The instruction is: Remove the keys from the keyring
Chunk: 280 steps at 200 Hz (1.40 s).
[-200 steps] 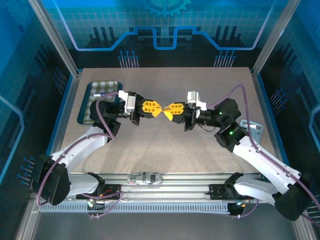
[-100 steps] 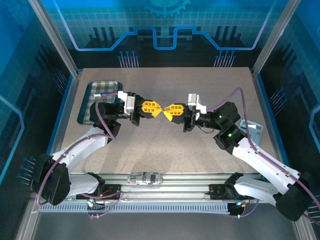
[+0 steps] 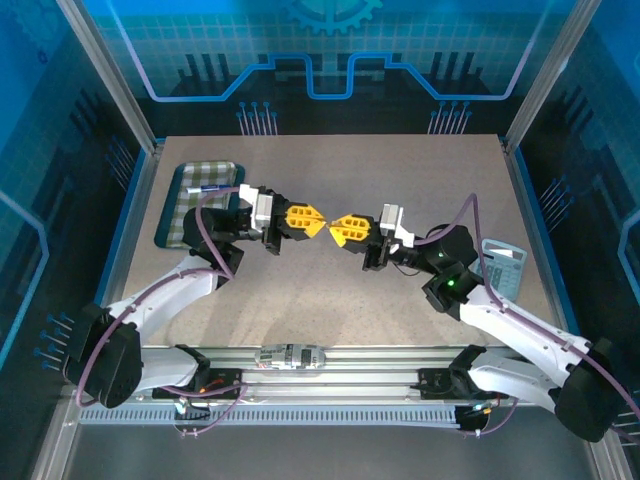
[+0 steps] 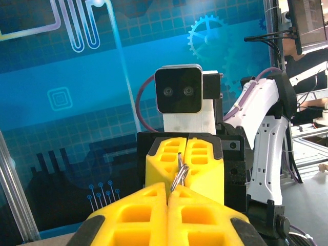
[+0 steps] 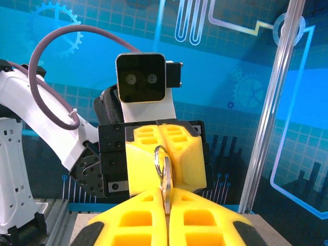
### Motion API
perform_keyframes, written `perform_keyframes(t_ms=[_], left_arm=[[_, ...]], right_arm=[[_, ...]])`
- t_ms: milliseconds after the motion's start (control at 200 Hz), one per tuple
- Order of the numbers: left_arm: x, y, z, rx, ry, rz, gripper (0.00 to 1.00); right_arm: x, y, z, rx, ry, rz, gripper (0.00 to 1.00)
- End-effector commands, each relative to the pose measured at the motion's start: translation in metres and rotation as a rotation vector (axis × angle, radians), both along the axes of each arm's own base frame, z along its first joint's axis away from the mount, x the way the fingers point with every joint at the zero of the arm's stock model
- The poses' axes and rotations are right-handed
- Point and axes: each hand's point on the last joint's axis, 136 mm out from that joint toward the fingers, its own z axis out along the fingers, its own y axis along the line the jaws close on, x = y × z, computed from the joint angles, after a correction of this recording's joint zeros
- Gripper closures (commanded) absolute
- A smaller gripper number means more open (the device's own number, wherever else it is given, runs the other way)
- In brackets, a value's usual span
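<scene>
Arms level above the table (image 3: 320, 300), left pincer (image 3: 318, 223) and right pincer (image 3: 335, 228) tip to tip, both clamped on the keyring (image 4: 179, 174).

Your right gripper (image 5: 166, 202), yellow fingers pressed together along the frame's bottom edge, pinches the lower end of the silver keyring (image 5: 160, 163), whose loop stands upright before the closed left gripper (image 5: 162, 146) facing you.
</scene>
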Motion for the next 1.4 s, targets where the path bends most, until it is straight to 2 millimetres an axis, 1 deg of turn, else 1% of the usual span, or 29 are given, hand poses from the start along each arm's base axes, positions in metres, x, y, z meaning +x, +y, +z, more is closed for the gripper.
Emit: perform_keyframes(t_ms=[0,95,185,350,500,520,595,645,716,786,881,946,1006,1036,1046,1056,1061,1071,1116,1176,1236,1256,1286,1291,1326,1366,1396], left_arm=[[0.002,0.013,0.021,-0.078,-0.055,0.06,1.0],[0.002,0.014,0.021,-0.08,-0.055,0.06,1.0],[0.002,0.014,0.022,-0.086,-0.05,0.062,1.0],[0.001,0.013,0.019,-0.06,-0.045,0.048,1.0],[0.005,0.014,0.016,-0.059,-0.037,0.085,1.0],[0.006,0.014,0.016,-0.061,-0.033,0.092,0.96],[0.007,0.014,0.013,-0.052,-0.027,0.1,0.9],[0.008,0.014,0.01,-0.04,-0.025,0.108,0.82],[0.007,0.012,0.005,-0.018,-0.024,0.117,0.74],[0.006,0.01,0.0,0.01,-0.036,0.134,0.69],[0.003,0.0,-0.009,0.079,-0.066,0.164,0.64],[0.0,-0.007,-0.016,0.13,-0.098,0.201,0.63],[0.005,-0.01,-0.023,0.152,-0.099,0.247,0.63],[0.009,-0.009,-0.023,0.144,-0.1,0.281,0.61],[0.012,-0.008,-0.023,0.139,-0.1,0.296,0.6],[0.013,-0.008,-0.024,0.133,-0.101,0.308,0.59],[0.013,-0.008,-0.024,0.13,-0.102,0.314,0.59],[0.015,-0.007,-0.024,0.125,-0.104,0.325,0.59],[0.02,-0.004,-0.025,0.101,-0.108,0.368,0.59],[0.026,0.001,-0.026,0.078,-0.1,0.416,0.58],[0.034,0.004,-0.031,0.068,-0.083,0.463,0.58],[0.037,0.005,-0.033,0.067,-0.074,0.479,0.58],[0.04,0.007,-0.037,0.065,-0.063,0.5,0.58],[0.041,0.007,-0.038,0.065,-0.061,0.503,0.57],[0.044,0.009,-0.042,0.059,-0.049,0.525,0.57],[0.047,0.012,-0.047,0.048,-0.036,0.543,0.56],[0.049,0.013,-0.05,0.04,-0.024,0.553,0.56]], right_arm=[[-0.009,-0.018,0.037,0.126,-0.154,-0.058,1.0],[-0.007,-0.02,0.041,0.142,-0.157,-0.072,1.0],[-0.007,-0.018,0.041,0.137,-0.149,-0.067,1.0],[-0.006,-0.012,0.036,0.091,-0.115,-0.048,1.0],[-0.003,-0.011,0.032,0.05,-0.083,-0.058,1.0],[-0.003,-0.011,0.032,0.044,-0.079,-0.059,1.0],[-0.002,-0.011,0.03,0.022,-0.061,-0.06,1.0],[-0.001,-0.01,0.029,0.011,-0.051,-0.061,1.0],[0.0,-0.009,0.029,-0.006,-0.035,-0.059,1.0],[0.001,-0.008,0.029,-0.016,-0.025,-0.058,1.0],[0.005,-0.007,0.029,-0.023,-0.004,-0.064,1.0],[0.01,-0.005,0.03,-0.028,0.024,-0.072,1.0],[0.014,-0.003,0.03,-0.045,0.05,-0.077,1.0],[0.017,-0.001,0.029,-0.058,0.07,-0.084,1.0],[0.018,-0.001,0.028,-0.063,0.077,-0.087,1.0],[0.021,0.0,0.023,-0.078,0.097,-0.091,1.0],[0.021,-0.001,0.028,-0.074,0.095,-0.095,1.0],[0.022,-0.001,0.031,-0.075,0.098,-0.101,1.0],[0.03,0.0,0.031,-0.11,0.145,-0.13,1.0],[0.039,0.001,0.019,-0.188,0.229,-0.16,1.0],[0.044,0.003,0.013,-0.265,0.29,-0.18,1.0],[0.047,0.003,0.013,-0.288,0.311,-0.192,1.0],[0.051,0.003,0.004,-0.337,0.365,-0.208,1.0],[0.052,0.003,0.006,-0.338,0.365,-0.211,1.0],[0.056,0.002,-0.002,-0.392,0.417,-0.229,1.0],[0.059,0.001,-0.004,-0.428,0.453,-0.249,1.0],[0.061,-0.001,-0.009,-0.458,0.484,-0.263,1.0]])
